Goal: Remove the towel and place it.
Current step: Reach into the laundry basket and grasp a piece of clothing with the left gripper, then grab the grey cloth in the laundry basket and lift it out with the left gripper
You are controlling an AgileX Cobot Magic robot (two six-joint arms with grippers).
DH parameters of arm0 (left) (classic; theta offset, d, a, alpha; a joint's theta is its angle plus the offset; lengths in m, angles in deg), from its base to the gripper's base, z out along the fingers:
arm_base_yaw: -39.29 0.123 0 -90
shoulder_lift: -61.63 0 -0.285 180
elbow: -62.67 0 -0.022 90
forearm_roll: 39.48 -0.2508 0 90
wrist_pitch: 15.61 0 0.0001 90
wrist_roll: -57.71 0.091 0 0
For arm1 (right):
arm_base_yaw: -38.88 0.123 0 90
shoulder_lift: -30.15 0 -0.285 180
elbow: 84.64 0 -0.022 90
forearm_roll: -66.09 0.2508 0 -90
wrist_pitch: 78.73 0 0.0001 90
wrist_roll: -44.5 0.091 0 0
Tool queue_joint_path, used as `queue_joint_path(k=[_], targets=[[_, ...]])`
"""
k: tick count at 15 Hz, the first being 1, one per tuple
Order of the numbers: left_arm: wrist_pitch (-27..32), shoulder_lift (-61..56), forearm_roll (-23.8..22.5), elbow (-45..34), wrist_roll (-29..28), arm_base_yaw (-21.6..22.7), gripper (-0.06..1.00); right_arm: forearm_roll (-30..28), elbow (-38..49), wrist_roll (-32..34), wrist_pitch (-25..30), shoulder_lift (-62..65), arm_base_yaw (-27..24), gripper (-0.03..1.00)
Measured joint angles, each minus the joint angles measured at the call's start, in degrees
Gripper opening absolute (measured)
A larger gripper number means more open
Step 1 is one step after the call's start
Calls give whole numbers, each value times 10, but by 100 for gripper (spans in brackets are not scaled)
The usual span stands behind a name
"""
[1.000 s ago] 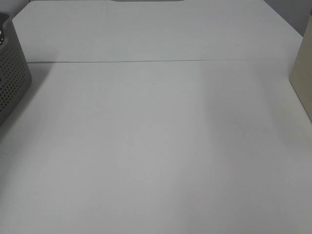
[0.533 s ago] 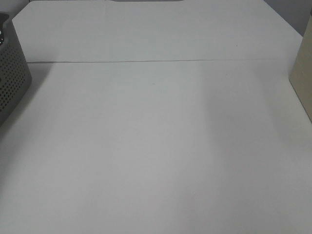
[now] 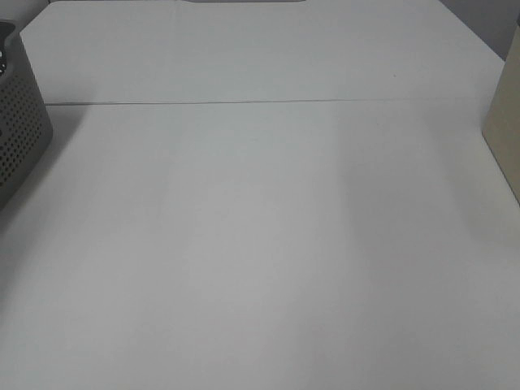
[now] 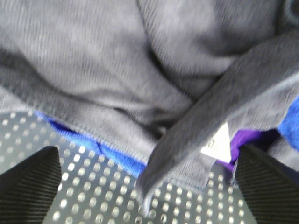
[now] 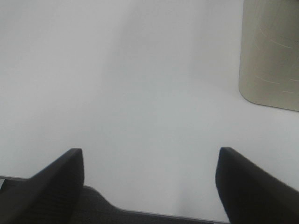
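No visible change over the last sec: left gripper [image 4: 147, 186] hangs wide open w/ nothing held, just above the towel [image 4: 117, 60] bunched in the basket [image 3: 20, 138] at overhead frame's left edge, right gripper [image 5: 149, 182] open over counter [image 3: 260, 244], so the grasp isn't made yet.

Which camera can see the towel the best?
The left wrist view: the towel fills it close up, bunched against the perforated basket. The high view shows only the basket's side, no towel I can make out. The right wrist view shows the table, no towel.
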Motion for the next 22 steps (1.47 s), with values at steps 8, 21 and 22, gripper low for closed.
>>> queue_joint_path(k=[8, 21, 22], targets=[[27, 5, 18, -2, 14, -7, 88, 0, 0, 0, 0, 0, 0, 75], [51, 26, -28, -2, -34, -10, 42, 0, 0, 0, 0, 0, 0, 75], [51, 26, -38, -2, -42, -10, 27, 0, 0, 0, 0, 0, 0, 75]])
